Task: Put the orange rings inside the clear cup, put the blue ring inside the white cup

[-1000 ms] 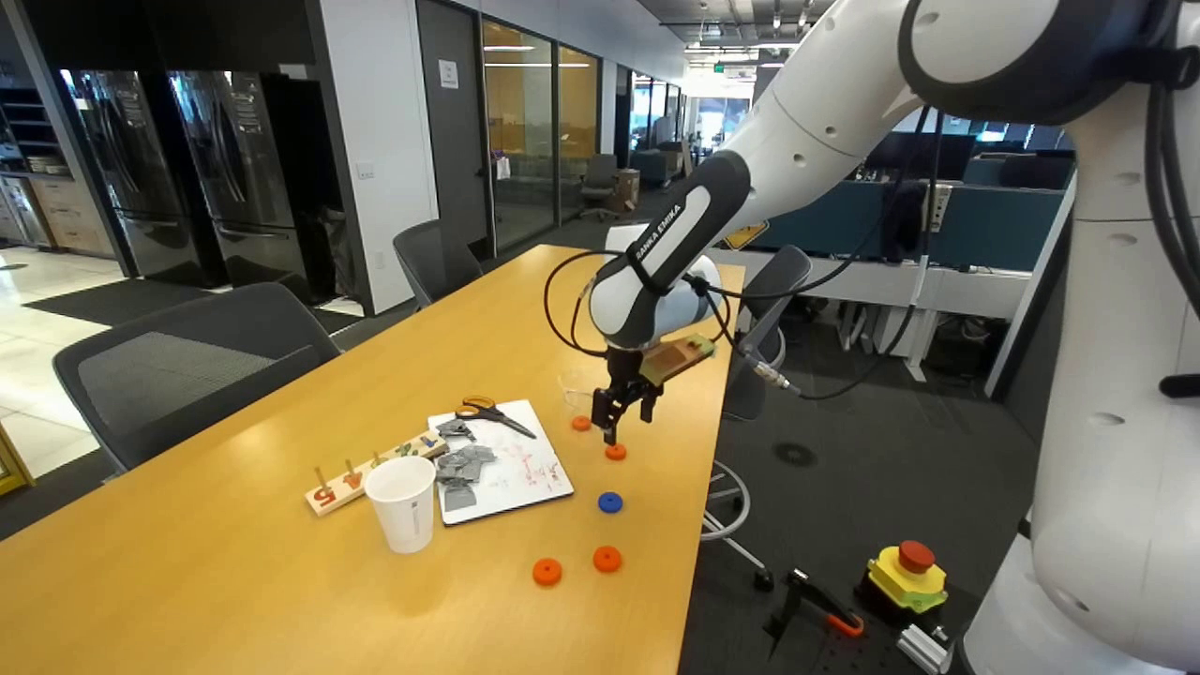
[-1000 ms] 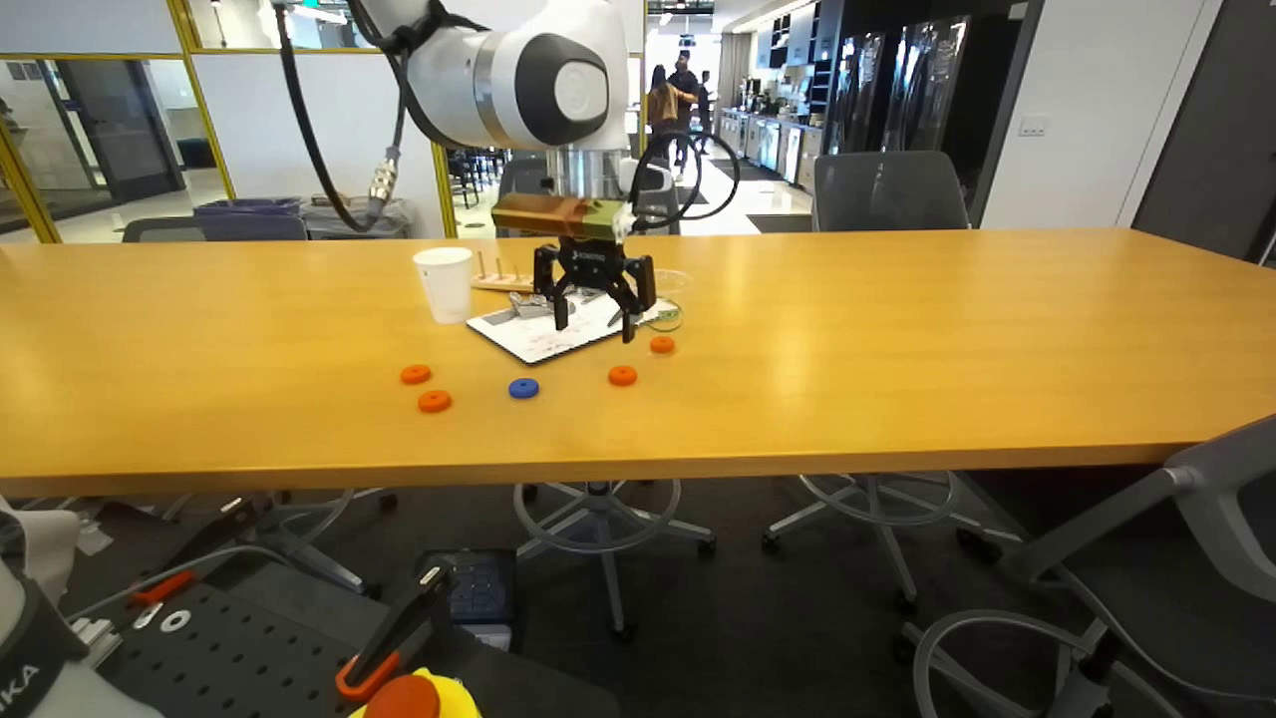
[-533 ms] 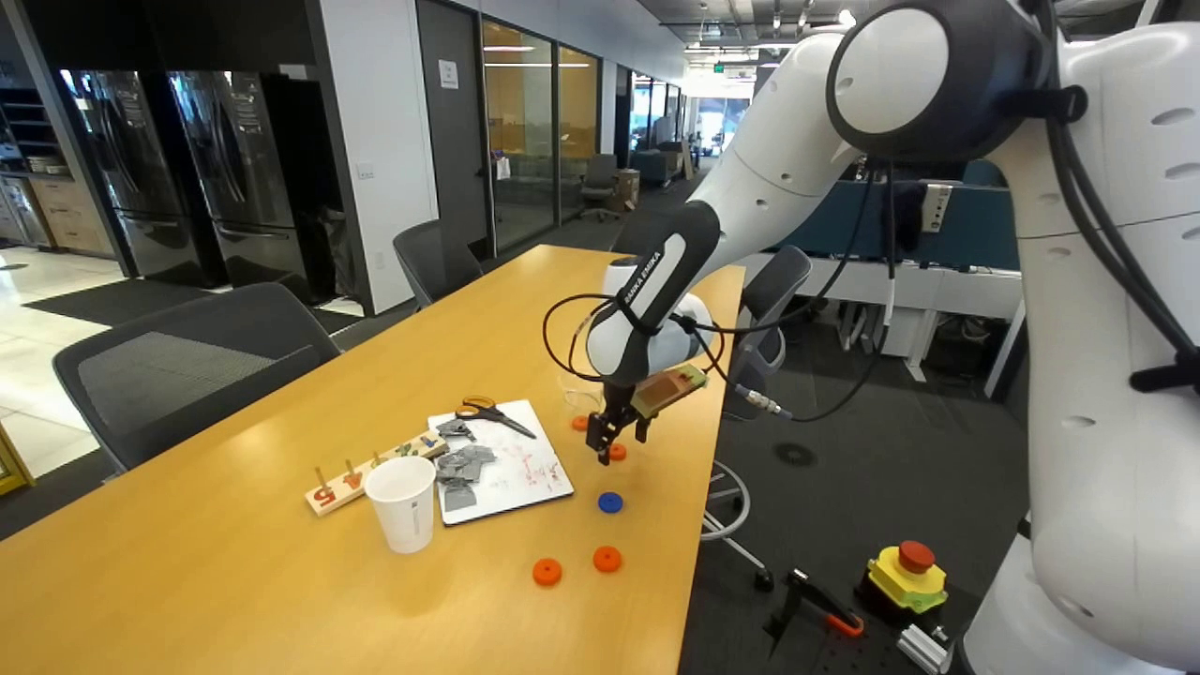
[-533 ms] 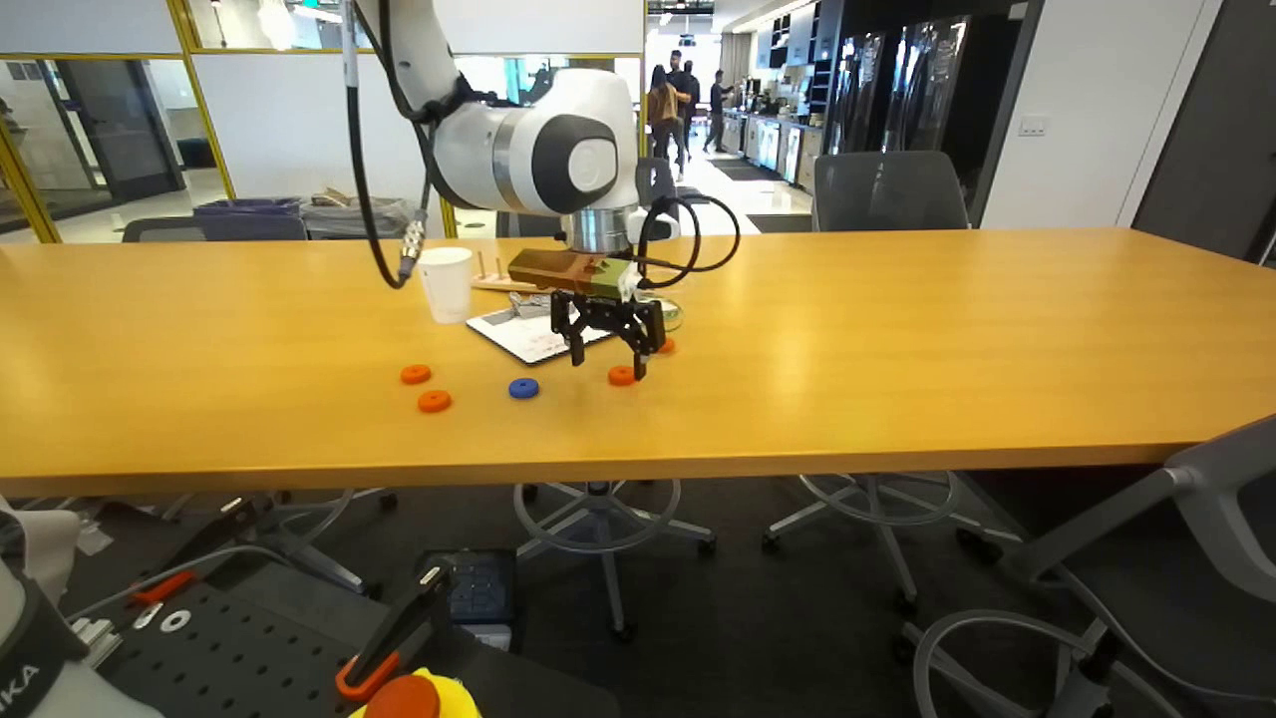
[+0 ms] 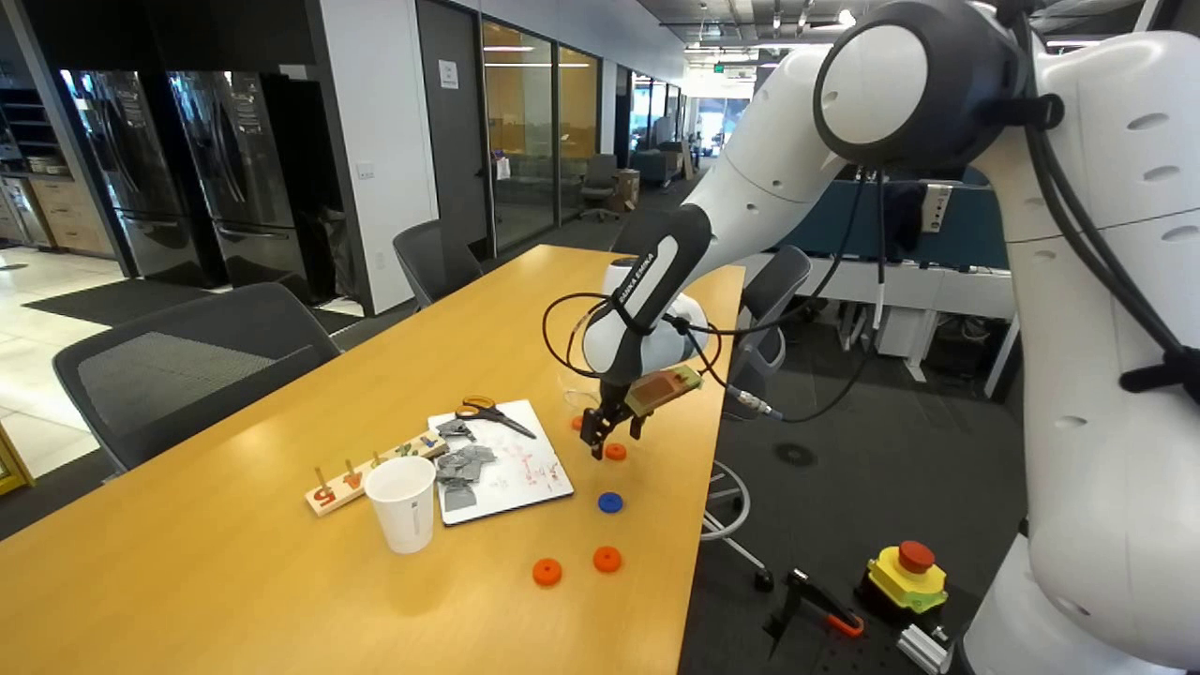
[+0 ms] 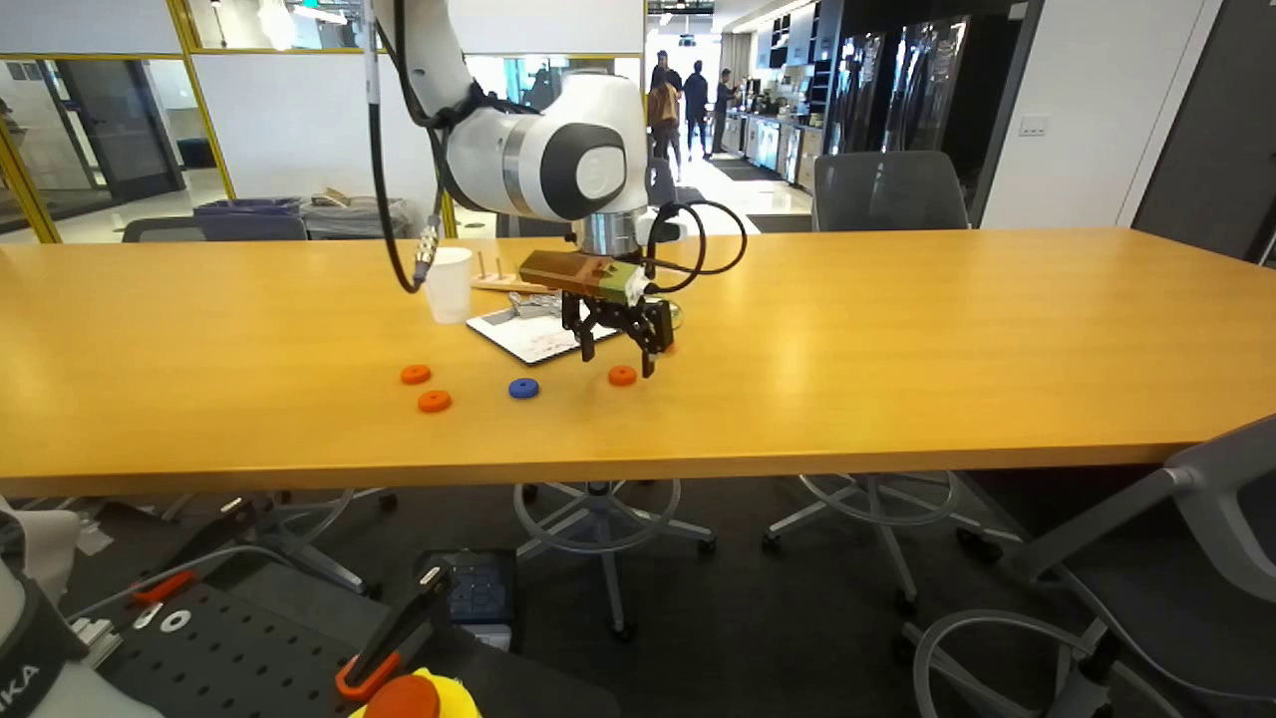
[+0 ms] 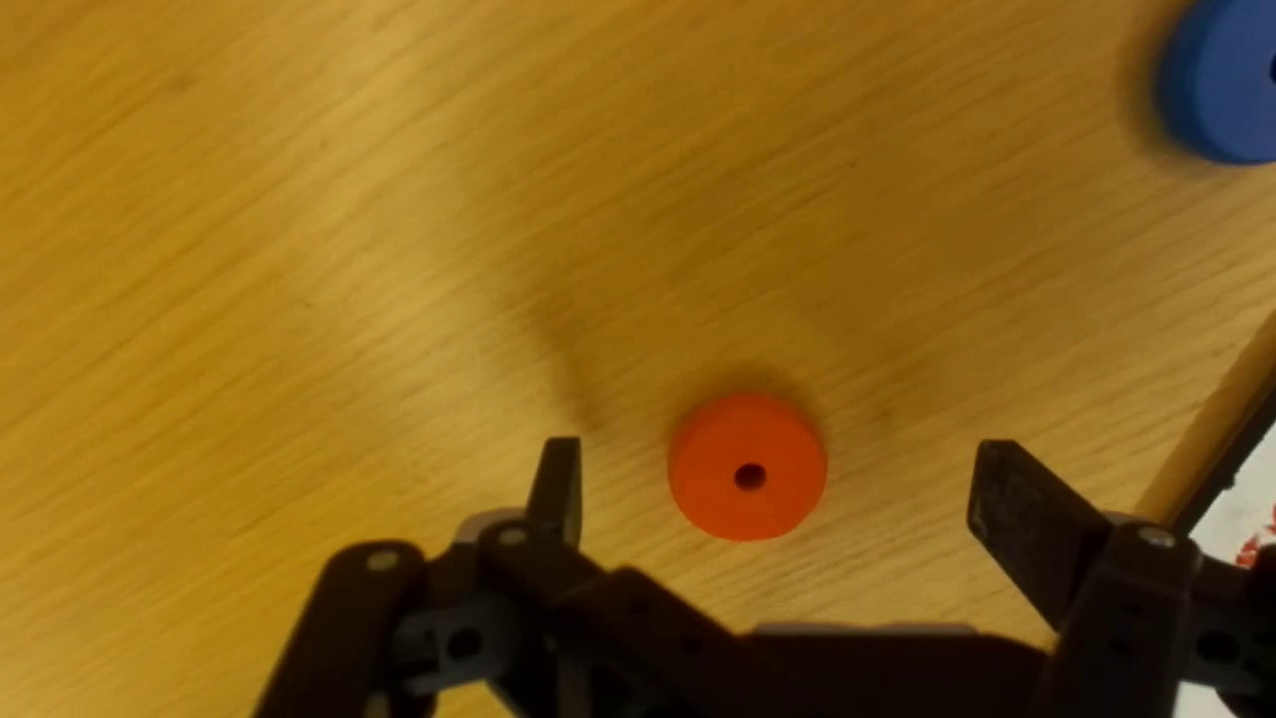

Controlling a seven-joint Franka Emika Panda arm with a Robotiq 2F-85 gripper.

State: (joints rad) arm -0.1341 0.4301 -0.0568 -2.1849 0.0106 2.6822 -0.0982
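My gripper [image 5: 616,443] is open and empty, a little above the table. In the wrist view an orange ring [image 7: 748,509] lies flat between its spread fingers [image 7: 783,446], nearer the left finger. That ring also shows in an exterior view [image 6: 622,376]. Another orange ring [image 5: 577,424] is partly hidden behind the gripper, and two more orange rings [image 5: 547,572] [image 5: 607,560] lie together near the white cup's side. The blue ring [image 5: 610,502] lies between them; it shows at the wrist view's top right [image 7: 1226,90]. The white cup [image 5: 403,511] stands upright. The clear cup [image 5: 576,397] is faint, partly hidden behind the gripper.
A white board [image 5: 520,469] with grey scraps [image 5: 464,466] and scissors [image 5: 492,413] lies beside the gripper. A wooden peg strip [image 5: 352,481] is behind the white cup. The table edge [image 6: 638,466] is near the rings. Chairs stand around the table.
My gripper has come down toward the orange ring over the last second, then shifted slightly over the last half second. It stays open. The rings and cups have not moved.
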